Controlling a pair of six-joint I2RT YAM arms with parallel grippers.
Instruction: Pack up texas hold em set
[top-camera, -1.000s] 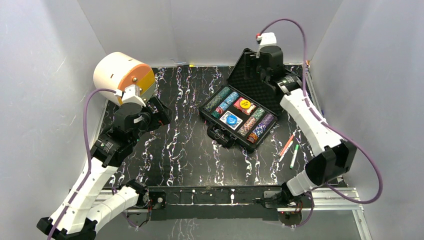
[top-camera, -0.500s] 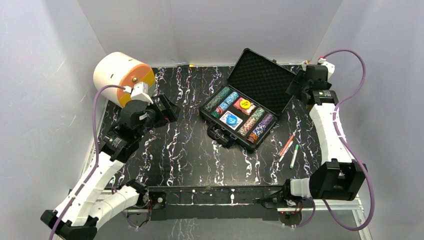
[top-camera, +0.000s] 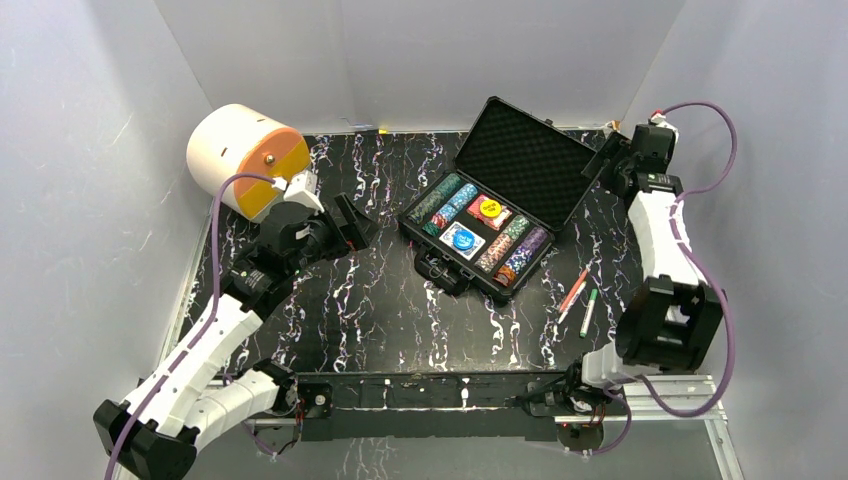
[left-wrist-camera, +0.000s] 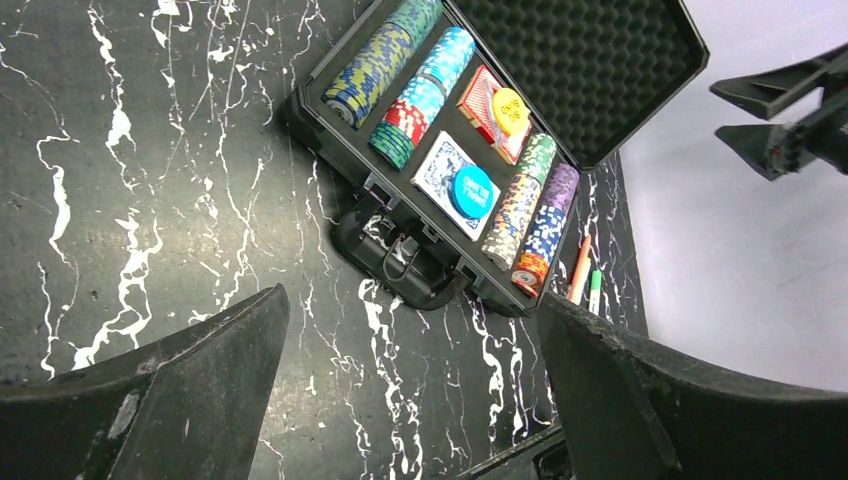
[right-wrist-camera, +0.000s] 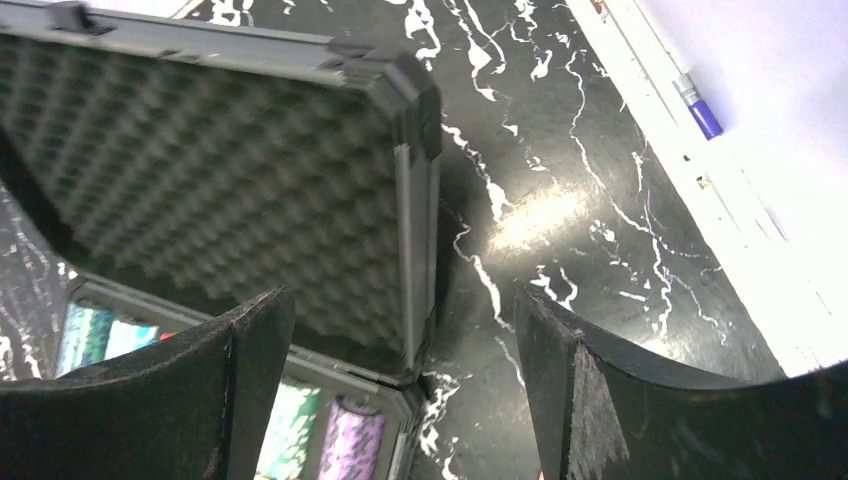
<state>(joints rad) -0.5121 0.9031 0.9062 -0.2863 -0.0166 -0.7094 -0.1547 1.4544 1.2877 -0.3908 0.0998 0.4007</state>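
The black case (top-camera: 480, 240) of the hold em set stands open at the table's middle right, its foam-lined lid (top-camera: 522, 160) raised at the back. Rows of coloured chips (left-wrist-camera: 420, 95), card decks, a yellow chip (top-camera: 489, 208) and a blue chip (left-wrist-camera: 471, 190) lie inside. My left gripper (top-camera: 350, 222) is open and empty above the table left of the case. My right gripper (top-camera: 606, 170) is open and empty beside the lid's right end; the lid's corner (right-wrist-camera: 415, 200) shows between its fingers in the right wrist view.
A white-and-orange round drawer unit (top-camera: 245, 155) lies at the back left. A red pen (top-camera: 573, 291) and a green pen (top-camera: 588, 311) lie right of the case. A blue-tipped pen (right-wrist-camera: 695, 108) lies on the table's right rail. Grey walls surround the table.
My right arm swung from over the lid to its right end. My left arm moved right, toward the case.
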